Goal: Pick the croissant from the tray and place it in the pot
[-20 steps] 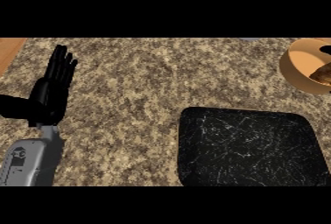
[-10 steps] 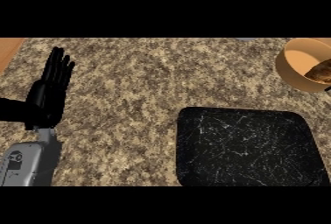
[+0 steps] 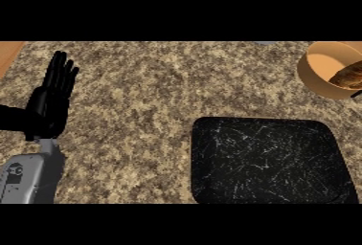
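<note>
A black square tray (image 3: 272, 162) lies on the speckled counter at the lower right, with nothing on it. At the upper right edge stands a tan pot (image 3: 318, 67), partly cut off by the view. The brown croissant (image 3: 348, 76) lies inside the pot against its right side. My left hand (image 3: 51, 98) stands at the left of the counter, open with fingers straight and pointing up, far from both tray and pot. My right hand does not show.
The granite counter (image 3: 155, 91) spreads between my left hand and the tray. A strip of wooden surface (image 3: 8, 50) shows at the upper left corner. My grey left forearm (image 3: 25, 179) comes in from the lower left.
The view has shifted so the pot shows more fully at the upper right, and the croissant is plainer inside it. My left hand has stayed open and drifted slightly left.
</note>
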### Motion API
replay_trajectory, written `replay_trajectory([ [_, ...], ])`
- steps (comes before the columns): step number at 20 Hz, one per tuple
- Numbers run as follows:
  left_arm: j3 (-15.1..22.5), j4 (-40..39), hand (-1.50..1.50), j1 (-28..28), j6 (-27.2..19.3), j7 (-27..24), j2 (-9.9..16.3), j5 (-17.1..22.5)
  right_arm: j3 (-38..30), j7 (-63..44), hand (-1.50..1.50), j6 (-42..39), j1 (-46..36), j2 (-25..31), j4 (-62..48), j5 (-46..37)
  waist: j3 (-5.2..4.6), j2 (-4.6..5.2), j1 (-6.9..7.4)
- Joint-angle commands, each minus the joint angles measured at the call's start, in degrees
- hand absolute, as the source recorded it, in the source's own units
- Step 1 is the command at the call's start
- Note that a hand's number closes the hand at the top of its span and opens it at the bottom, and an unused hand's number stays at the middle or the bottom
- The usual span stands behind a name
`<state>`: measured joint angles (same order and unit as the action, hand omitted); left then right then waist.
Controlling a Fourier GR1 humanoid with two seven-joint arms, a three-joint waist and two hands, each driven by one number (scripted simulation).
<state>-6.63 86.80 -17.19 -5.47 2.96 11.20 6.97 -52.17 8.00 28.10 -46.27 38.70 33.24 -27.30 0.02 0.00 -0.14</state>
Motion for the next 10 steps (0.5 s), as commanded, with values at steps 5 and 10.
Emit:
replay_trajectory([
  [5, 0.9, 1.3, 0.00, 1.1, -0.7, 0.4, -1.1, -1.0, -3.2, 1.8, -1.50, -7.0, 13.0, 2.9, 9.1, 9.3, -0.03, -0.18, -0.49],
  [10, -0.4, 1.1, 0.00, 1.2, -0.7, 0.7, -0.8, -0.4, -5.4, 3.9, -1.50, -12.5, 22.0, 4.3, 13.3, 14.6, -0.02, -0.16, -0.64],
])
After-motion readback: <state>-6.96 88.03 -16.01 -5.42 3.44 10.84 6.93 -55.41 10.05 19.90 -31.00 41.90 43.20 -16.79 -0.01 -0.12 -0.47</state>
